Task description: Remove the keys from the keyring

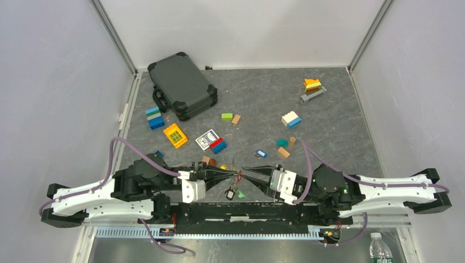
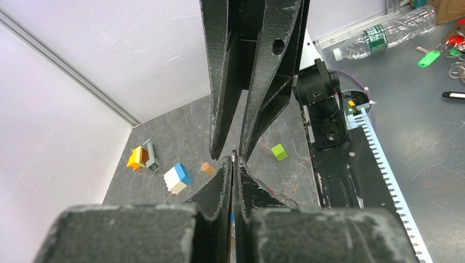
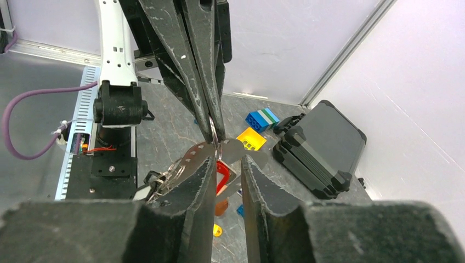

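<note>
Firmly, keyring (image 3: 216, 139) between left jaws.

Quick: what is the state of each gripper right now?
Left gripper: closed, pinching the keyring.
Right gripper: open, holding nothing.

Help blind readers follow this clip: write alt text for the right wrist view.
The left gripper, at top, pinches a thin grey metal keyring with silver keys dangling; the right gripper stands open below. A dark hard case lies at right.
</note>
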Tool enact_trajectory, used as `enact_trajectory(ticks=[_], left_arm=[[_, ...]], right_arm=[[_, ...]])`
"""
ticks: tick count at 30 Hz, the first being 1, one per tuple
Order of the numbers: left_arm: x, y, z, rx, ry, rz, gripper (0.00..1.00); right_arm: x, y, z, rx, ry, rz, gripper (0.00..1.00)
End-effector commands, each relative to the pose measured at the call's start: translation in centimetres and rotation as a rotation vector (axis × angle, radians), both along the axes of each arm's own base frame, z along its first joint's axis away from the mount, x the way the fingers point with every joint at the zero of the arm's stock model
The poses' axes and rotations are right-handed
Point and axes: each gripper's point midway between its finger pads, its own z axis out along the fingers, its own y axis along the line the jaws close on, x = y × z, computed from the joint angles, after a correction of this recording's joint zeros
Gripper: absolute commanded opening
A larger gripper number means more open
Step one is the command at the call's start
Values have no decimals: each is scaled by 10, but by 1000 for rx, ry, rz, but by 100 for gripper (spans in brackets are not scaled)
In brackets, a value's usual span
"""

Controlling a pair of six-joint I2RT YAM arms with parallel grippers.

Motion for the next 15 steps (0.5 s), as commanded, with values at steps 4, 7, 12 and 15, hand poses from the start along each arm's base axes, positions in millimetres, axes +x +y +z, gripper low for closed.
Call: enact_trajectory(ticks=[4, 7, 12, 15], left_arm=[[-11, -5, 24, -85, 15, -60, 2], [-13, -6, 23, -80, 15, -72, 2], [-15, -8, 23, -80, 17, -82, 2], [-15, -7, 24, -83, 17, -86, 2]], right_arm=[[-6, 4, 9, 43, 5, 31, 28], [-6, 5, 9, 43, 3, 32, 26], [-6, 6, 8, 36, 1, 36, 19], [-7, 7, 6, 28, 1, 39, 13]])
